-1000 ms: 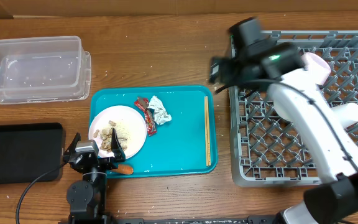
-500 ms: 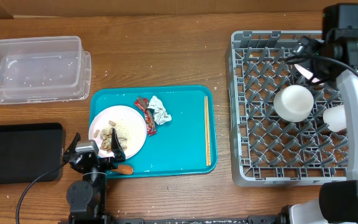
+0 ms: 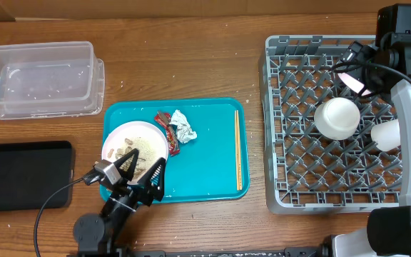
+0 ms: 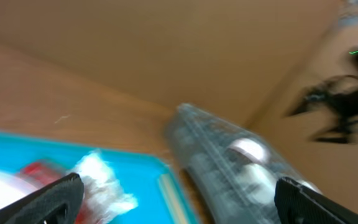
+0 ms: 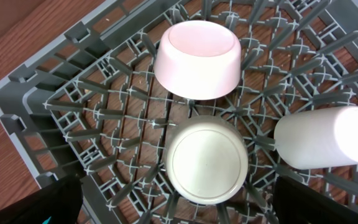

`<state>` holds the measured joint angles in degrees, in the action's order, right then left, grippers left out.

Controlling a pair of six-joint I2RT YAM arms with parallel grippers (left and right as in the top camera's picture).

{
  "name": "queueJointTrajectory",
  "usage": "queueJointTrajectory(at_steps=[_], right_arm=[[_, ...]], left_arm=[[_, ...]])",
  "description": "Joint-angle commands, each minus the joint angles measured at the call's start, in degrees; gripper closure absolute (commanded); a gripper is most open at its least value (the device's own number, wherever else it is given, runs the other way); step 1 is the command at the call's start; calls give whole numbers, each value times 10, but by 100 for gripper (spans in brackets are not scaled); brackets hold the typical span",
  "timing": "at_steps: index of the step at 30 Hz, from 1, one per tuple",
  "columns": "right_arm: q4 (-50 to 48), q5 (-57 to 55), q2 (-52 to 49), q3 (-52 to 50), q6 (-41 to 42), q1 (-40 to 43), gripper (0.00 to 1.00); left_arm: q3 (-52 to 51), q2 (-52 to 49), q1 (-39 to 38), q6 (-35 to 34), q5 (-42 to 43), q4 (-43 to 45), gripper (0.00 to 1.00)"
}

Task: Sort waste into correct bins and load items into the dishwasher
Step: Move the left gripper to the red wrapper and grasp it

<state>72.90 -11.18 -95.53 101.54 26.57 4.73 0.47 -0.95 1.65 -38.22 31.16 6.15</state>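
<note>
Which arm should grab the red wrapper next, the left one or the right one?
Left. The left gripper hangs open over the teal tray, close to the red wrapper. The right gripper is far off above the dish rack.

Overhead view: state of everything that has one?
Clear plastic rectangular tub: upright, no wrappers inside.
Shallow black rectangular tray: empty.
Small white round plate: beige food scraps on it.
Grey plastic dish rack: two white dishes and one light pink one loaded.
Pair of thin wooden chopsticks: on teal tray, unloaded.
Left gripper: open, holding nothing.
Right gripper: open, holding nothing.
</note>
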Motion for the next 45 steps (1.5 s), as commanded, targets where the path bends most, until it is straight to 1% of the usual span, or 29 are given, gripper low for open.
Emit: queueJointTrajectory(at_steps=[1,3,5,9,10,13,14,17,20,23,25,27,28,29,31,32,33,35,37,40,45], right_arm=[[-3,-8,12,10,3,-1,0],[-3,-8,12,10,3,-1,0],[-3,-8,12,10,3,-1,0],[-3,-8,12,10,3,-1,0],[-3,-8,12,10,3,-1,0],[-3,-8,12,10,3,-1,0],[-3,-8,12,10,3,-1,0],[-3,-8,12,10,3,-1,0],[-3,-8,12,10,3,-1,0],[-3,-8,12,10,3,-1,0],[-3,-8,12,10,3,-1,0],[-3,-8,12,10,3,-1,0],[-4,-8,12,10,3,-1,0],[-3,-8,12,10,3,-1,0],[-3,-8,12,10,3,-1,0],[-3,-8,12,10,3,-1,0],[-3,-8,12,10,3,-1,0],[-3,-8,12,10,3,-1,0],[-3,-8,12,10,3,-1,0],[-3,-8,12,10,3,-1,0],[-3,-8,12,10,3,-1,0]], left_arm=[[21,7,2,-52,104,47,0],[60,6,2,-16,104,29,0],[100,2,2,20,95,-21,0],[227,-54,2,130,46,-209,0],[283,-94,2,165,20,-279,0],[394,-192,2,217,-14,-379,0],[436,-233,2,235,-13,-410,0],[556,-347,2,254,-12,-505,0],[672,-458,2,292,-4,-607,0],[747,-536,2,285,12,-653,0],[777,-574,2,254,71,-659,0],[786,-598,2,249,127,-647,0],[790,-610,2,248,141,-642,0],[795,-622,0,236,131,-651,0],[808,-642,-18,212,61,-691,0],[817,-654,-41,212,-3,-719,0],[830,-673,-83,200,-108,-757,0],[841,-692,-128,170,-193,-788,0],[844,-716,-172,141,-259,-803,0],[844,-757,-217,136,-287,-785,0],[844,-823,-229,138,-288,-765,0]])
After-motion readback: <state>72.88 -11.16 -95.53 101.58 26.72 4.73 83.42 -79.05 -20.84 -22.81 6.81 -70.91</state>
